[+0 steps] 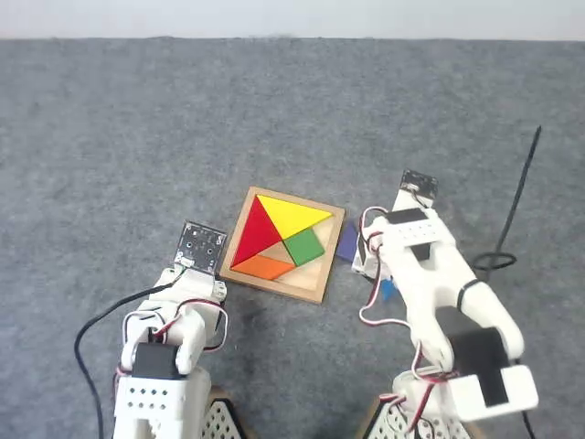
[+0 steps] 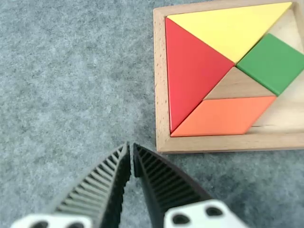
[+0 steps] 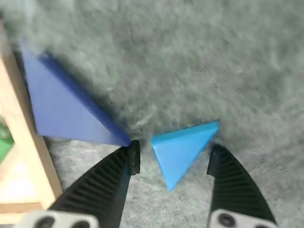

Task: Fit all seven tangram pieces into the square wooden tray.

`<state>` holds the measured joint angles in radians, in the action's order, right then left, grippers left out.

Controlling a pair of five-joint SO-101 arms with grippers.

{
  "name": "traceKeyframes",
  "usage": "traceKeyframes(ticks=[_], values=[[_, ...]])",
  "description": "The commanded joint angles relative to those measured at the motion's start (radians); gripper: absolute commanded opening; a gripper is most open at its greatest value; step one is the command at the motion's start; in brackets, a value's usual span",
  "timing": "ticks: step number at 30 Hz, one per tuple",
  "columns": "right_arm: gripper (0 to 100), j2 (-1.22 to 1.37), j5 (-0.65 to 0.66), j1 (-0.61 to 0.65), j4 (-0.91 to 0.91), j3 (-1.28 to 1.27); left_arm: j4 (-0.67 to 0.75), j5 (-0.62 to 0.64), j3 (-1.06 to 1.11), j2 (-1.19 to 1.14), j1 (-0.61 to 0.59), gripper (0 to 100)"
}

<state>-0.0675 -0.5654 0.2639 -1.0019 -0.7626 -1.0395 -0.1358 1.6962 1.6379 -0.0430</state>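
The square wooden tray (image 1: 324,267) lies mid-table holding a yellow triangle (image 1: 291,216), a red triangle (image 1: 255,234), a green square (image 1: 304,245) and an orange parallelogram (image 1: 264,267). In the left wrist view the tray (image 2: 160,95) lies just beyond my left gripper (image 2: 131,150), which is shut and holds nothing. My right gripper (image 3: 173,154) is open, its fingers on either side of a light blue triangle (image 3: 180,148) on the carpet. A dark blue triangle (image 3: 61,109) lies beside it, against the tray edge (image 3: 23,137). In the high view the dark blue triangle (image 1: 346,241) peeks out by the right arm.
Grey carpet covers the table. A black cable (image 1: 516,206) runs along the right side, another (image 1: 91,329) curls by the left arm. Open carpet stretches behind and to the left of the tray.
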Motion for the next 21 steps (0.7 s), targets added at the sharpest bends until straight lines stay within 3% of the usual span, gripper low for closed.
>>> traceKeyframes(ticks=[1,6,21], values=[[22.1,0.008,-0.014,-0.036,0.021,0.054,-0.005,0.008,-0.007,0.012,-0.003,1],[22.1,0.018,-0.054,-0.119,0.035,0.074,-0.005,0.008,-0.007,0.012,-0.005,1],[21.5,0.018,-0.055,-0.108,0.031,0.074,-0.005,0.008,-0.007,0.012,-0.003,1]])
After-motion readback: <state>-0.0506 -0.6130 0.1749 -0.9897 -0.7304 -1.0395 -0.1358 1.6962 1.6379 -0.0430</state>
